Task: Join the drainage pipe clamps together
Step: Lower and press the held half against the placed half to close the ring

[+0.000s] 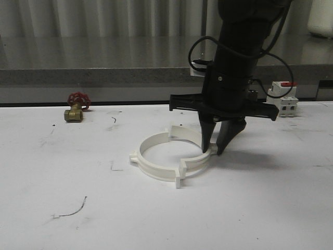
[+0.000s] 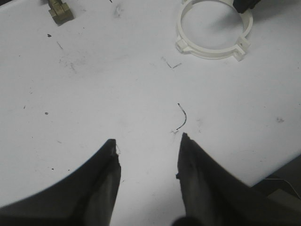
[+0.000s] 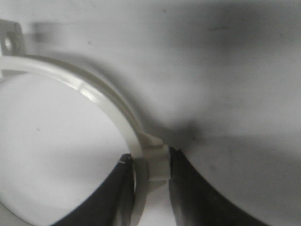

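The two white drainage pipe clamps lie together as a ring at mid-table, with small tabs sticking out at the joints. From above, my right gripper reaches down onto the ring's right side. In the right wrist view it is shut on the clamp band, one finger inside the ring and one outside against a tab. I cannot tell whether the joints are locked. My left gripper hangs open over bare table, well short of the ring, with nothing between its fingers.
A brass valve with a red handle sits at the back left of the table. At the back right, close behind the right arm, stands a white breaker with a red top. A grey ledge runs along the rear. A thin black mark shows on the table front left.
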Controlling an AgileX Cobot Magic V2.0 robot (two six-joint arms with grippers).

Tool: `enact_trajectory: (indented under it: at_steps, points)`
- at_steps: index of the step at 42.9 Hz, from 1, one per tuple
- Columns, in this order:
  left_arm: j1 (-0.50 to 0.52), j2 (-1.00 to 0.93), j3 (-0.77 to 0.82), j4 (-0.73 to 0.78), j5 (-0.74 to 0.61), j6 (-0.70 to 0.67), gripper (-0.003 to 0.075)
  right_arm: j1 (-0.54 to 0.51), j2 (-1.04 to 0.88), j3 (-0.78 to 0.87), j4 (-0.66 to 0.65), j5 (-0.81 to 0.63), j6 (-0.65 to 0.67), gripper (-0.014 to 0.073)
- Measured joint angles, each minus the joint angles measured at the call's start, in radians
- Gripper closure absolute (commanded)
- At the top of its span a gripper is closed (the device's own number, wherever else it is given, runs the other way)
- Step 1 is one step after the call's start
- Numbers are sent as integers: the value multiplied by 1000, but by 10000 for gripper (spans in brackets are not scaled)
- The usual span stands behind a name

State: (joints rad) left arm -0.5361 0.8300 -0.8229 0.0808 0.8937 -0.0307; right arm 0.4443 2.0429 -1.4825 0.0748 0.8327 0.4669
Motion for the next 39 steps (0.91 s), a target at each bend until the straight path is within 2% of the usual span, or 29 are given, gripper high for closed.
enact_trajectory:
  at_steps: [24,34,39]
  points:
    - [0,0,0,0,0,2,429,6,0,0,2,-6,-2,393]
    - [0,0,0,0,0,2,429,6,0,0,2,-1,-2,260]
    - [0,0,0,0,0,2,429,6,0,0,2,-1,-2,247]
